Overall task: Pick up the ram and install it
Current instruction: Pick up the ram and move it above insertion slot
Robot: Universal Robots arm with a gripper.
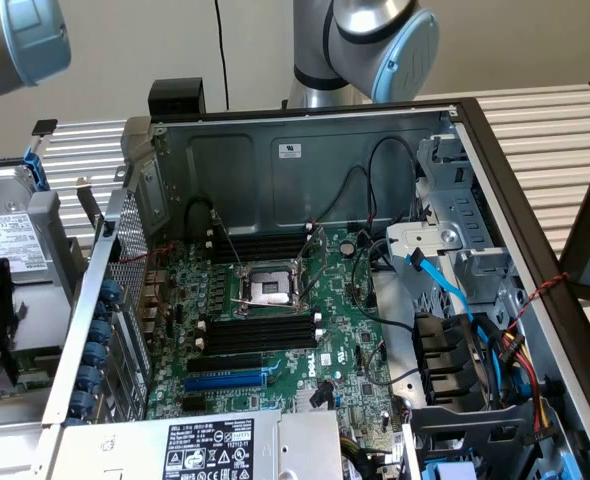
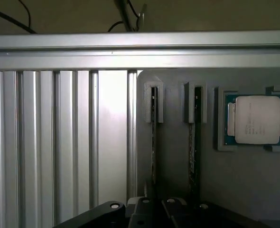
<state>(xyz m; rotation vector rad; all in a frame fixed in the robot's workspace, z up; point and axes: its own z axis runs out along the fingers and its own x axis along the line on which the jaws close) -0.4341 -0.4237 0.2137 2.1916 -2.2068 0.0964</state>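
Note:
The ram is a thin stick standing on edge in a grey holder, and a second stick like it stands in the neighbouring groove. My gripper sits at the near end of the first stick. Its jaws are narrow and shut on the ram, which runs down between them. In the exterior view the open computer case lies on the table with the green motherboard exposed. Long black empty memory slots lie on both sides of the processor socket.
A silver processor rests in its own pocket of the holder beside the sticks. Ribbed aluminium table borders the holder. Inside the case are a blue expansion slot, loose cables, a drive cage and the power supply.

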